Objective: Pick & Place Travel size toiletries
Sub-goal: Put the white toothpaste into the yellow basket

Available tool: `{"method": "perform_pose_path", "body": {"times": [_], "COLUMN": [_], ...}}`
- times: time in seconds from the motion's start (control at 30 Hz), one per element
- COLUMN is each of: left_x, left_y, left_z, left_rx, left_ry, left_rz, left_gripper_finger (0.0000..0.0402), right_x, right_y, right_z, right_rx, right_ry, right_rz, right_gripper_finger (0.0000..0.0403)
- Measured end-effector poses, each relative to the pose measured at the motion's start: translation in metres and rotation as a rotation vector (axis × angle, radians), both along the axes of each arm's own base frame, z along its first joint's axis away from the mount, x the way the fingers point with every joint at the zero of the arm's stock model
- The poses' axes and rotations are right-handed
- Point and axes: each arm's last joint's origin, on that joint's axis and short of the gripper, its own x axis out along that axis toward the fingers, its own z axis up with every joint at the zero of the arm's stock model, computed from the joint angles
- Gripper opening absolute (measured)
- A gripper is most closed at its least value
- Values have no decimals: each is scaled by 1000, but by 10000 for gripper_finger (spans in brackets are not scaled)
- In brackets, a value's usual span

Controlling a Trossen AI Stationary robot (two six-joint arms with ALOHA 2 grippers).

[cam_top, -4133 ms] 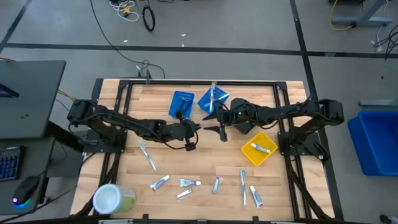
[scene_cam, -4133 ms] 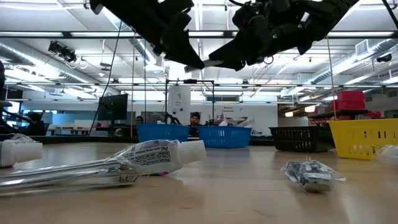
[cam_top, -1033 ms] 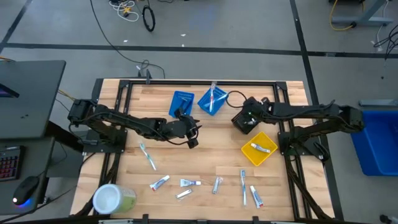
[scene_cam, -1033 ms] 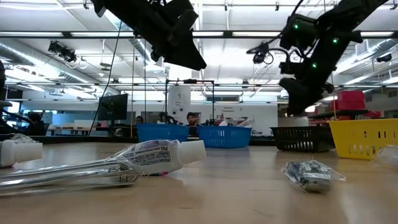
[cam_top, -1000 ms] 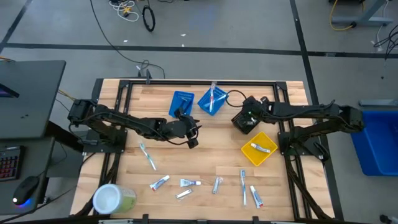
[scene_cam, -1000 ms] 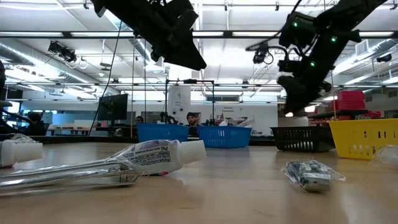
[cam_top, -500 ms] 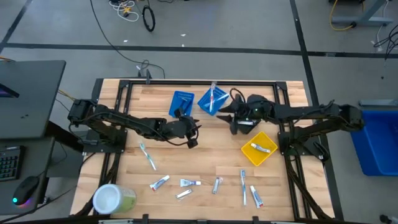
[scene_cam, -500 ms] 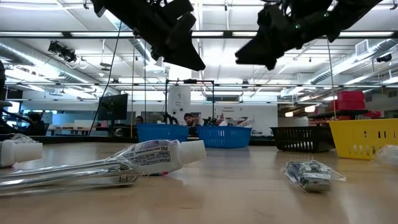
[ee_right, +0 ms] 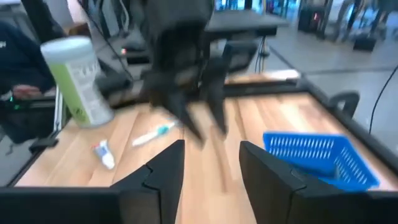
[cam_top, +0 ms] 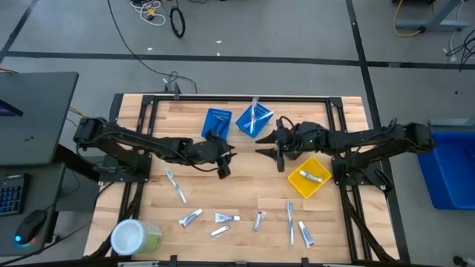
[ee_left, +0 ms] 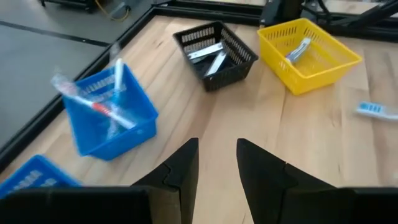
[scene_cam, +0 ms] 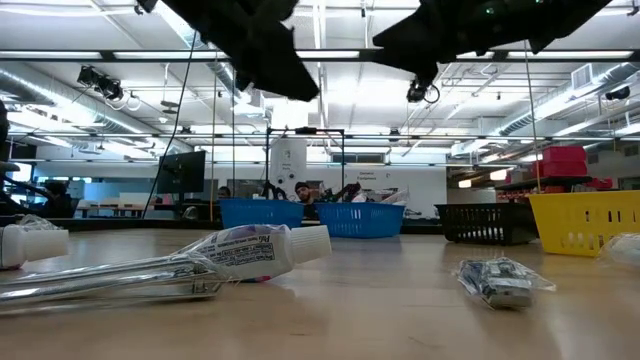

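Left hand (cam_top: 221, 170) open and empty mid-frame, right hand (cam_top: 279, 162) open and empty beside it, small toiletries (cam_top: 223, 218) scattered along the lower worktop (cam_top: 245, 185), some in yellow bin (cam_top: 309, 178)

Grey concrete floor (cam_top: 245, 37) surrounding butcher-block table (cam_top: 237, 185), dark tape lines crossing it. Loose cables (cam_top: 159, 11) lying on floor beyond table's far edge. Grey desk (cam_top: 33, 111) sitting left of table, keyboard (cam_top: 9, 194) and mouse (cam_top: 26, 226) showing below it. Big blue bin (cam_top: 451, 167) standing off right side. Low view: open lab hall, fluorescent strips (scene_cam: 330, 55) glowing across ceiling, monitors (scene_cam: 180, 170) and shelving standing at back, person (scene_cam: 303, 192) sitting behind far benches.
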Motion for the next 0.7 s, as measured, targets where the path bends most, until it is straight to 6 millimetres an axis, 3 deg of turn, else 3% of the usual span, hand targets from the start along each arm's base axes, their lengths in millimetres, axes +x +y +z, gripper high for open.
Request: {"method": "perform_pose_path", "body": {"times": [0.17, 0.27, 0.43, 0.63, 0.7], "left_x": [-28, -41, -49, -50, -49], "left_y": [4, 4, 4, 12, 15], "left_z": [22, 23, 9, -11, -17], "left_rx": [10, 16, -21, -23, -38], "left_ry": [47, 43, -91, -174, -188], "left_rz": [1, -35, -164, -144, -127], "left_gripper_finger": [119, 119, 119, 119, 119], "right_x": [-2, -5, -16, -22, -23], "right_y": [13, 21, 33, 66, 80], "right_z": [-7, -6, 7, 36, 36], "right_rx": [69, 98, 262, 390, 438], "right_ry": [78, 88, 329, 591, 687], "right_rz": [-21, 9, -29, -108, -136], "right_gripper_finger": [149, 147, 162, 156, 152]}}
